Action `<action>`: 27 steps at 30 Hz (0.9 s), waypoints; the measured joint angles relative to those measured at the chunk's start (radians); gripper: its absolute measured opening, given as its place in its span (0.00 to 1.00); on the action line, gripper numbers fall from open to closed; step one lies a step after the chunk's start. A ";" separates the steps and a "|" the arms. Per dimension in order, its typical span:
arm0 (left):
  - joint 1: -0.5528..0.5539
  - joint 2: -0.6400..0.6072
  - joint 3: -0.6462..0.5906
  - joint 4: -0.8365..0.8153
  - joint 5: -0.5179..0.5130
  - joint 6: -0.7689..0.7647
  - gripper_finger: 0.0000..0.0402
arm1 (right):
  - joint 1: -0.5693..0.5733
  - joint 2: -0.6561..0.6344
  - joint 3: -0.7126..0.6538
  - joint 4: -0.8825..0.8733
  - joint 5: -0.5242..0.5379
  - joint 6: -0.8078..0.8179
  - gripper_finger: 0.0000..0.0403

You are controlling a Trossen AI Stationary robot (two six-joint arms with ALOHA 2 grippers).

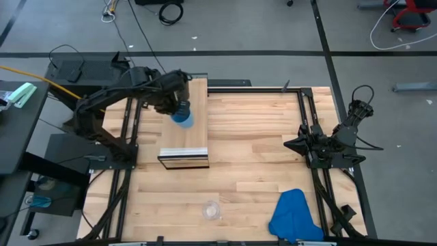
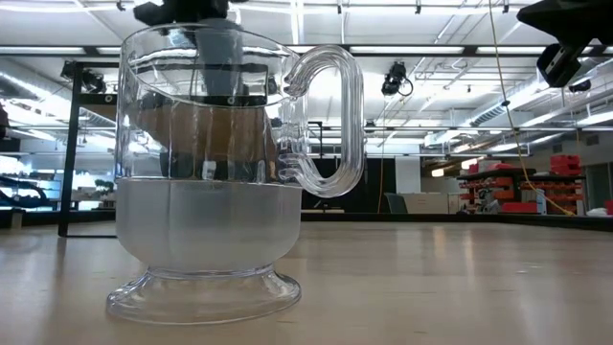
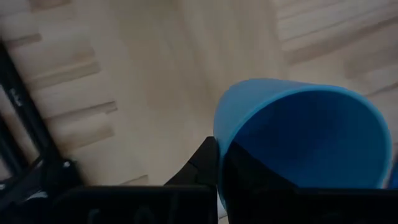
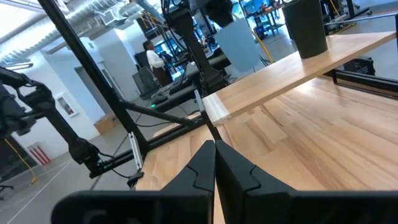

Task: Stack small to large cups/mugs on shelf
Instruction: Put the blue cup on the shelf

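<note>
High view: left end effector [image 1: 179, 109] was pinching blue cup [image 1: 182, 117] over shelf [image 1: 184, 140], table's [image 1: 259, 157] 10 o'clock. Placing step, I'd guess. Clear cup [image 1: 211, 210] sat at 6 o'clock. Right end effector [image 1: 295, 144] pressed together, idle at 3. Next: lower, release.

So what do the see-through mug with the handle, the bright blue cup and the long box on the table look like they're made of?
The see-through handled mug looks like clear plastic or glass; the room shows through its glossy walls, so I can't say which. The bright blue cup, held in the shut left gripper, looks like smooth matte plastic of even colour. The long box looks like light wood with visible grain.
</note>
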 joint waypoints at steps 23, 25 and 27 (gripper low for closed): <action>0.104 -0.024 -0.061 0.002 -0.028 0.028 0.03 | 0.000 0.000 0.000 0.000 0.000 0.000 0.04; 0.104 -0.007 -0.061 0.001 -0.029 0.030 0.03 | 0.000 0.000 0.000 0.000 0.000 0.000 0.04; 0.104 0.012 -0.061 0.002 -0.029 0.047 0.03 | 0.000 0.000 0.000 0.000 0.000 0.000 0.04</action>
